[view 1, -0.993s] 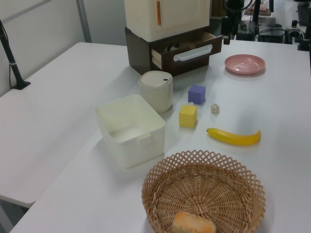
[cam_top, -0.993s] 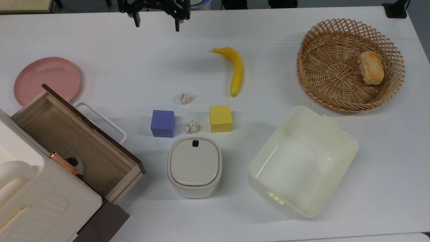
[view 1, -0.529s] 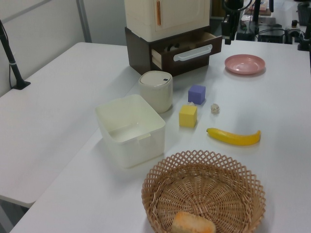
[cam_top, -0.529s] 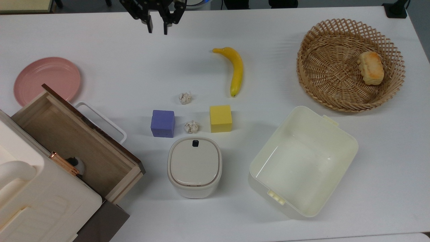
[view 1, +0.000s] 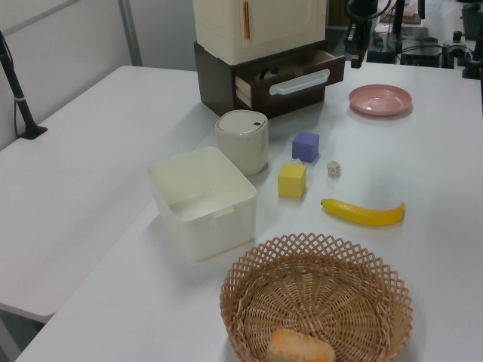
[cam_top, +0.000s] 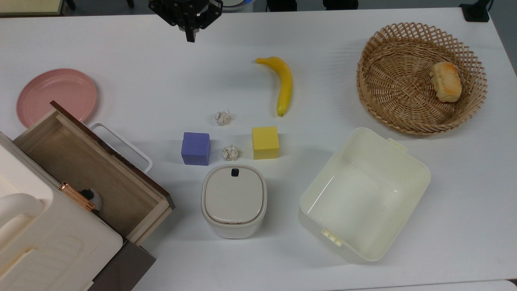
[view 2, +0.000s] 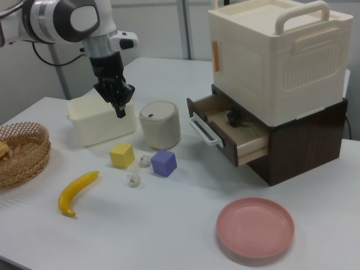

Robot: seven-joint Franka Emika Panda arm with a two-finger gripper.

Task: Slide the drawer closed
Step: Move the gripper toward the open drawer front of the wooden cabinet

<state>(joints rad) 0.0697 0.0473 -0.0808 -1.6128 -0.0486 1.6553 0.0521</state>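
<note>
Your gripper [cam_top: 190,38] hangs above the table's [cam_top: 161,72] far edge in the top view, fingers pressed together on nothing. Judged from the task, that suits a push: a clenched tip makes one firm point to press with, and no grasp is needed.

The drawer [cam_top: 87,169] sits at the top view's lower-left corner, pulled well out of the cabinet [view 2: 281,56], its wooden box open and a small dark object [view 2: 233,117] lying at the back. It juts diagonally, so the dark front panel and white handle [cam_top: 121,143] face the middle of the table. You have not touched it; the gripper is well apart from it.

You will likely want to come down in front of the panel and push along the drawer's own slant, not square to the table edge, or it may bind.

Mind the neighbours: the pink plate [cam_top: 56,95] lies just beside the drawer's far corner, and the purple cube [cam_top: 196,148] and lidded bin [cam_top: 233,200] stand near the handle side, narrowing your approach.
</note>
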